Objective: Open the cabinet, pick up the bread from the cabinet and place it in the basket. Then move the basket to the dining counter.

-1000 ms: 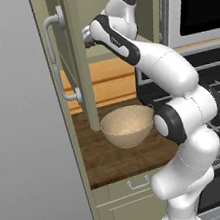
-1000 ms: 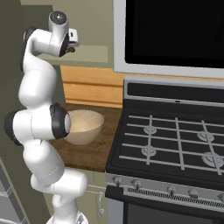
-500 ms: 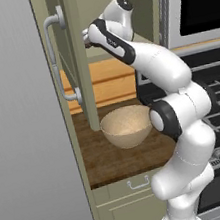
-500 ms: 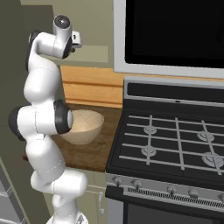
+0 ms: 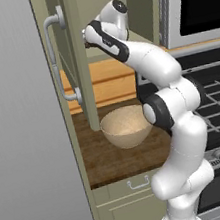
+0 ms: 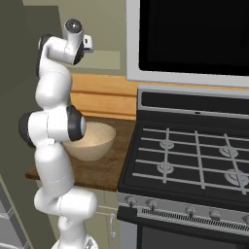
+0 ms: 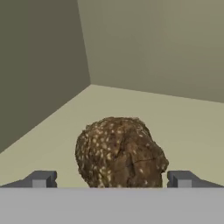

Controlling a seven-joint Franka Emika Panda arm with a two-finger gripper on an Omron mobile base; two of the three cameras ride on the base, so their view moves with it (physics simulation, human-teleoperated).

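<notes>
The cabinet (image 5: 76, 62) is seen with its door swung open, edge-on in the left base view, its curved silver handle (image 5: 58, 60) facing left. The arm is reached up into the opening above the worktop (image 5: 114, 154). In the hand view the bread (image 7: 120, 153), a dark brown seeded lump, is seen resting on the pale cabinet shelf (image 7: 183, 127), near the corner of two plain inner walls. The hand (image 7: 111, 179) is spread wide, with one fingertip (image 7: 41, 178) on each side of the bread and nothing grasped; contact cannot be judged. The basket (image 5: 126, 126) is found on the dark wood worktop below, left of the stove (image 6: 194, 160).
</notes>
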